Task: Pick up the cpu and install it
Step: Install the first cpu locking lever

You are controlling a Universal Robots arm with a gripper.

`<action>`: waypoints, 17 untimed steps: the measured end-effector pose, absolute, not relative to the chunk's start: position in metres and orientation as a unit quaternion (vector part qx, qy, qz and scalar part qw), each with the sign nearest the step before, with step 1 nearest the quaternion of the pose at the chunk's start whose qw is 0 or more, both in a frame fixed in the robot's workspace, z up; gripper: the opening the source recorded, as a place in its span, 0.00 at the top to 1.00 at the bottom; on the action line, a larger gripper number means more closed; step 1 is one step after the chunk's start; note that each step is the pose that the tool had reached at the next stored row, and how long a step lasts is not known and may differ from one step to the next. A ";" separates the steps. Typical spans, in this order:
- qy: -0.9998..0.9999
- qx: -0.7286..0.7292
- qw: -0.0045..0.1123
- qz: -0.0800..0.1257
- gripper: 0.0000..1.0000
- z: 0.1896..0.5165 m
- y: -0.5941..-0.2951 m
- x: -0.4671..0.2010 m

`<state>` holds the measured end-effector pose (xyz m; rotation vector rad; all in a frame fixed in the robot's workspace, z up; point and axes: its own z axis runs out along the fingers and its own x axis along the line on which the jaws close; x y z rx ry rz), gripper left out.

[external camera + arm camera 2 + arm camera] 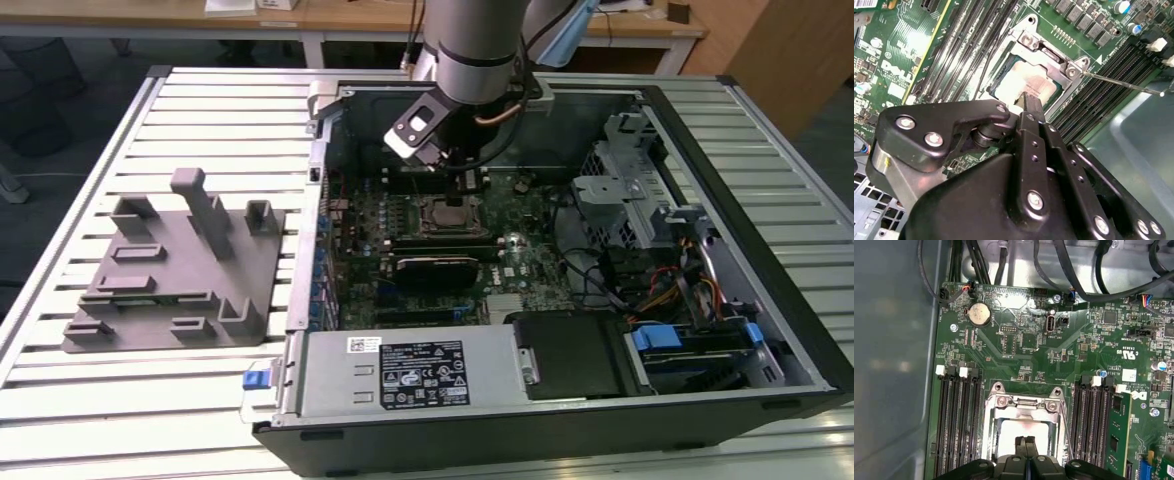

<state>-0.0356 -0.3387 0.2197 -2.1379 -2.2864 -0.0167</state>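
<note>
Wooden desks behind; slatted metal table carries open computer case and grey tray (exterior view's left). Cpu sits in motherboard socket; gripper fingers pressed together, tips over it.

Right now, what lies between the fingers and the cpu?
Nothing. In the second wrist view the gripper tip hangs right over the cpu, which lies in its socket; the stretch is bare. Whether they touch, I cannot tell.
</note>
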 end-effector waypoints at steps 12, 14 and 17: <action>-0.730 -0.683 0.006 -0.005 0.89 0.233 -0.339 -0.035; -0.730 -0.683 0.006 -0.005 0.89 0.238 -0.339 -0.035; -0.730 -0.683 0.006 -0.005 0.89 0.246 -0.339 -0.035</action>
